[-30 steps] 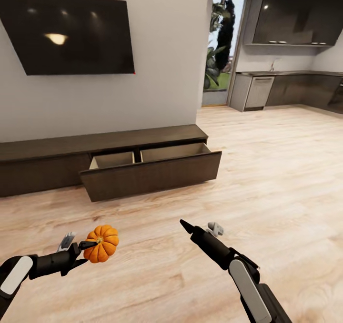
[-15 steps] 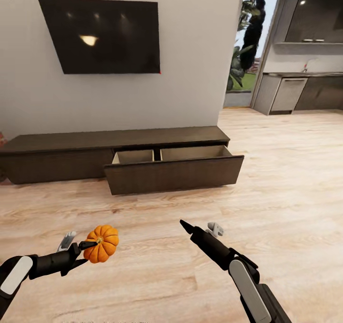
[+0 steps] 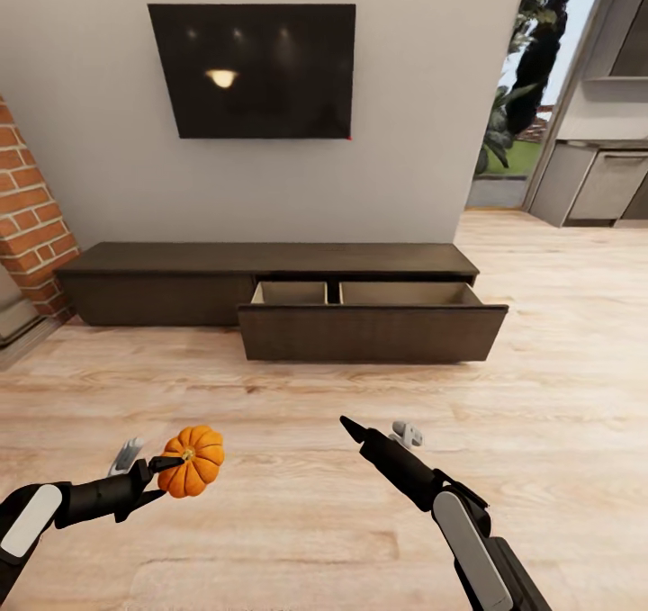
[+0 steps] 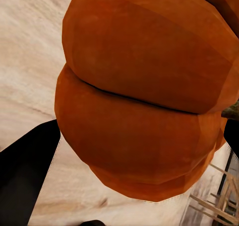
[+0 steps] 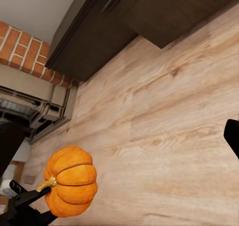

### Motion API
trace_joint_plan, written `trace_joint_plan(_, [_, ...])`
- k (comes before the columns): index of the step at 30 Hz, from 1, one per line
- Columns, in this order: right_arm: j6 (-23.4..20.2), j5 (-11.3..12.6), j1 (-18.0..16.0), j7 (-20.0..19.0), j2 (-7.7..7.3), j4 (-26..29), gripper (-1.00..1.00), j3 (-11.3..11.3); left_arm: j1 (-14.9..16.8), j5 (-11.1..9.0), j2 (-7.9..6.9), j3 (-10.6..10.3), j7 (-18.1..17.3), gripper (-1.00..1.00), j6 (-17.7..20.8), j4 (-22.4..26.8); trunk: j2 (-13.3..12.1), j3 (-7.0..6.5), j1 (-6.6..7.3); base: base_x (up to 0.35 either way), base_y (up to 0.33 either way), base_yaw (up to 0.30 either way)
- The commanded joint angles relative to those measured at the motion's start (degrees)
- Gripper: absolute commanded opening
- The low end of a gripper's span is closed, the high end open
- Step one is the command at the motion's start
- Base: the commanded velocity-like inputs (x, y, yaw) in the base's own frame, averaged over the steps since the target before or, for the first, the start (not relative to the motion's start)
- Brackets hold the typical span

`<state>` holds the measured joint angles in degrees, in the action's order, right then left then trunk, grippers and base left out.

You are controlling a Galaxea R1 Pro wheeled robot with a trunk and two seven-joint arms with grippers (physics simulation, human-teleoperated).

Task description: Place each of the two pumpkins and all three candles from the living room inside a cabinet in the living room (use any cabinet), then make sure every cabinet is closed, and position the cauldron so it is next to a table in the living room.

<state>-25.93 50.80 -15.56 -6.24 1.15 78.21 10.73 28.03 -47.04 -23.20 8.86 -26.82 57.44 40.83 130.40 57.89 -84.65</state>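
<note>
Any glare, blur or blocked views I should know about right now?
Head view: sharp, evenly lit; ceiling lights reflect as bright spots on the TV screen. Left wrist view: the pumpkin sits so close it blocks most of the picture, its facets coarse. Right wrist view: clear; the pumpkin held by the left tool is crisp against the floor.

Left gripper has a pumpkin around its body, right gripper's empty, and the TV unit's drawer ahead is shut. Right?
Not quite: the drawer of the cabinet stands pulled open, its pale inside showing in the head view. The rest holds: the left gripper grips the pumpkin around its body, and the right gripper carries nothing.
</note>
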Motion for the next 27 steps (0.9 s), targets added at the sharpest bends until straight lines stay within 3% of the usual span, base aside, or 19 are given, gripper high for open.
trace_joint_plan(1, [0.0,0.0,0.0,0.0,0.01,0.0,1.0,0.0,0.0,-0.7,0.0,0.0,0.1,-1.0,0.1,0.0,0.0,0.0,0.0,0.0,0.0,0.283])
trace_joint_plan(12, [0.0,0.0,0.0,0.0,0.04,0.0,1.0,0.0,0.0,-0.8,-0.01,0.1,0.1,-1.0,0.2,0.0,0.0,0.0,0.0,0.075,0.0,0.283])
trace_joint_plan(27, [0.0,0.0,0.0,0.0,0.08,0.0,1.0,0.1,0.0,-0.9,-0.09,0.2,0.1,-1.0,0.2,0.0,0.0,0.0,0.0,0.304,0.0,0.284])
